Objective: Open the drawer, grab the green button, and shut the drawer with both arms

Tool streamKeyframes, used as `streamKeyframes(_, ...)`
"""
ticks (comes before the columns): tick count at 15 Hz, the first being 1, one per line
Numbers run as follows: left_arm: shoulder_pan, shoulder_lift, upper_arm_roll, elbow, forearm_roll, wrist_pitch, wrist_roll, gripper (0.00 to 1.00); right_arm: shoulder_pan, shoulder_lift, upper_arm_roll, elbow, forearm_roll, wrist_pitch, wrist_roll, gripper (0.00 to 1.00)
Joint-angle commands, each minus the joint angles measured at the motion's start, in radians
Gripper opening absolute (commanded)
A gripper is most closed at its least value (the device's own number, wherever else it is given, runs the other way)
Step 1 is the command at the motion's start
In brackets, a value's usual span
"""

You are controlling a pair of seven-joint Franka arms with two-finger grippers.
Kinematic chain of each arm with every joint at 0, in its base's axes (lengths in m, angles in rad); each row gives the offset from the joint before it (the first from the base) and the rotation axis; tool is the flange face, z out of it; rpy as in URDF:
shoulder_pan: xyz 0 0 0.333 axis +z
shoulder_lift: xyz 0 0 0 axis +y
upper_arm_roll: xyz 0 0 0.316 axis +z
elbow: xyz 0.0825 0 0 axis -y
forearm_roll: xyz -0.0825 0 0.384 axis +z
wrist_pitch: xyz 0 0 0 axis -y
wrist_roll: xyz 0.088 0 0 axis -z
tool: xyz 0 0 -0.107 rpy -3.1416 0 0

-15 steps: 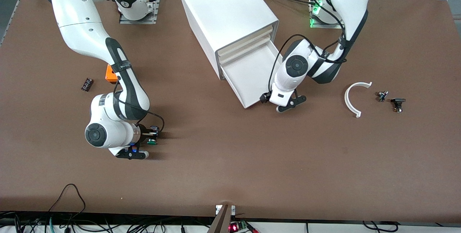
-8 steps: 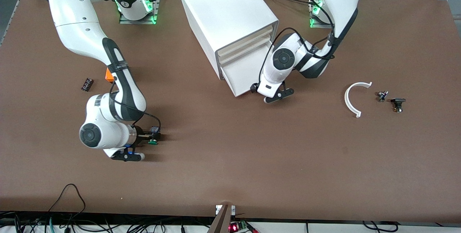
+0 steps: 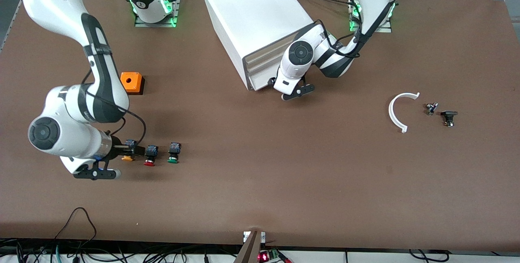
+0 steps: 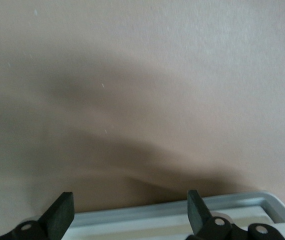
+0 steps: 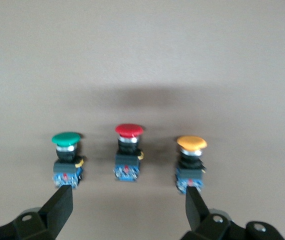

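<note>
The green-capped button (image 3: pixel 174 153) stands on the table at one end of a row with a red-capped (image 3: pixel 150 155) and a yellow-orange-capped one (image 3: pixel 128 150). My right gripper (image 3: pixel 120 149) is open and empty, well above the table at the yellow-orange end of the row. In the right wrist view the green button (image 5: pixel 66 157) stands clear of my right gripper (image 5: pixel 127 202). The bottom drawer (image 3: pixel 260 79) is pushed most of the way into the white cabinet (image 3: pixel 256 15). My left gripper (image 3: pixel 273 81) is open at the drawer's front. In the left wrist view the drawer's edge (image 4: pixel 172 214) lies between the fingers of my left gripper (image 4: pixel 130 204).
An orange box (image 3: pixel 131 82) sits farther from the front camera than the buttons. A white curved piece (image 3: pixel 398 110) and two small dark parts (image 3: pixel 431 108) (image 3: pixel 448 117) lie toward the left arm's end of the table.
My left gripper pushed the open drawer most of the way back into the cabinet. My right gripper let go of the green button on the table and drew back along the row toward the right arm's end.
</note>
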Motion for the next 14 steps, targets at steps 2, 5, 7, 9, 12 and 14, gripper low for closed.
streamKeyframes(2, -0.002, -0.007, -0.036, -0.008, -0.054, -0.008, -0.028, 1.0, 0.004, -0.253, -0.014, -0.235, -0.023, 0.0, -0.017, 1.0)
streamKeyframes(5, -0.004, -0.004, -0.053, -0.013, -0.056, -0.025, -0.038, 1.0, 0.006, -0.422, -0.022, -0.341, -0.023, -0.044, -0.014, 1.0)
streamKeyframes(7, -0.006, -0.004, -0.059, -0.017, -0.073, -0.026, -0.041, 1.0, 0.004, -0.497, -0.023, -0.378, -0.023, -0.084, -0.012, 1.0)
streamKeyframes(9, -0.009, -0.004, -0.063, -0.017, -0.082, -0.026, -0.045, 1.0, 0.004, -0.558, -0.023, -0.418, -0.023, -0.092, -0.012, 1.0)
streamKeyframes(12, -0.007, 0.001, -0.077, -0.017, -0.083, -0.026, -0.047, 1.0, 0.004, -0.598, -0.023, -0.426, -0.023, -0.124, -0.003, 1.0)
streamKeyframes(14, -0.006, 0.001, -0.079, -0.017, -0.083, -0.026, -0.051, 1.0, 0.004, -0.629, -0.025, -0.424, -0.021, -0.149, -0.002, 1.0)
